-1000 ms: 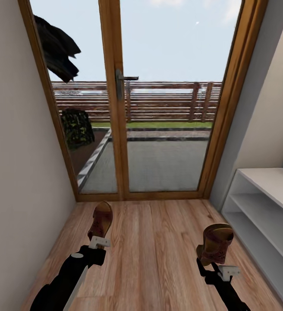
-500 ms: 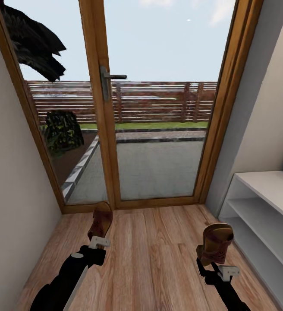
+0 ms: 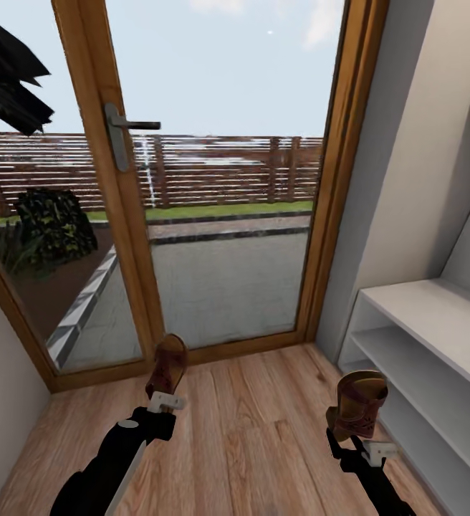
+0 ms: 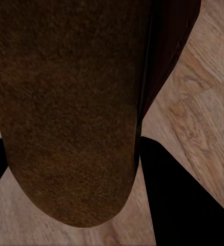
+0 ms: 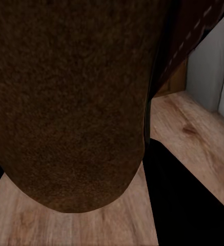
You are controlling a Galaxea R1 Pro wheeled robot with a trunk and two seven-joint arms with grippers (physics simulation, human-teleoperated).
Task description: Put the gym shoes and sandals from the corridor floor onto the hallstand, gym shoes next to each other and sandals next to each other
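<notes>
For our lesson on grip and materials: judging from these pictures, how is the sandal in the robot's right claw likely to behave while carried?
The sandal probably is fairly stiff: it stands upright above the right claw without sagging. Its small size suggests lightness. Held at one end, it might pivot if bumped.

Wood-framed glass door [image 3: 213,179] shows a fence [image 3: 221,168] beyond pale walls [image 3: 421,143].

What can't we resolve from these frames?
- Left hand, head view: the brown leather sandal it carries hides the fingertips; in the left wrist view its dark sole blocks most of the picture.
- Right hand: the same, behind the second brown sandal, whose sole covers the right wrist view.
- Pale grey-white shoe rack, head view: cut off by the right edge, so its far end is unknown.
</notes>
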